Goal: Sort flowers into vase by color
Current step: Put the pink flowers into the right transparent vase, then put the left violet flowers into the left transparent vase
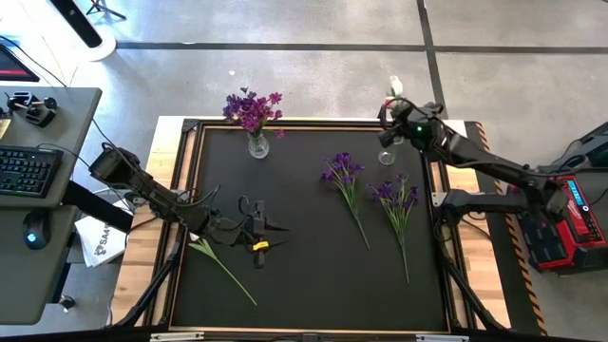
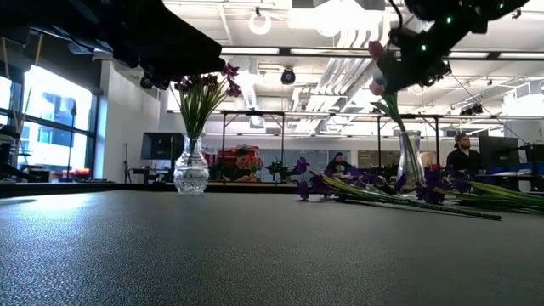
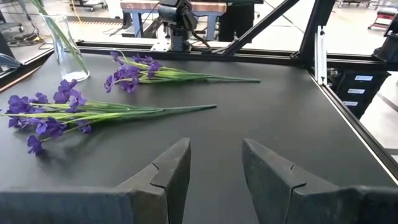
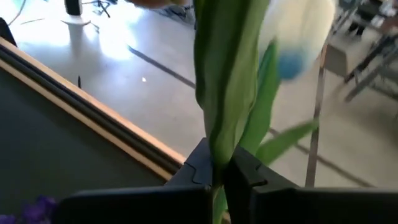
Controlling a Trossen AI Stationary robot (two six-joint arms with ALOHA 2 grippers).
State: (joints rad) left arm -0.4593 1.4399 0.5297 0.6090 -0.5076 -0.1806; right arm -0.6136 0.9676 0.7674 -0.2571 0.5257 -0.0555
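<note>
The right hand (image 1: 392, 106) is gripping a white tulip (image 4: 297, 28) by its stem above the far-right vase (image 1: 387, 156). The left hand (image 3: 214, 171) is hovering open over the tabletop (image 1: 304, 275).

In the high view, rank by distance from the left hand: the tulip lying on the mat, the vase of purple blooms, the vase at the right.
1. Tulip, just beside the left hand.
2. Purple-bloom vase, at the mat's far edge.
3. Right vase, across the mat, below the right hand.
</note>
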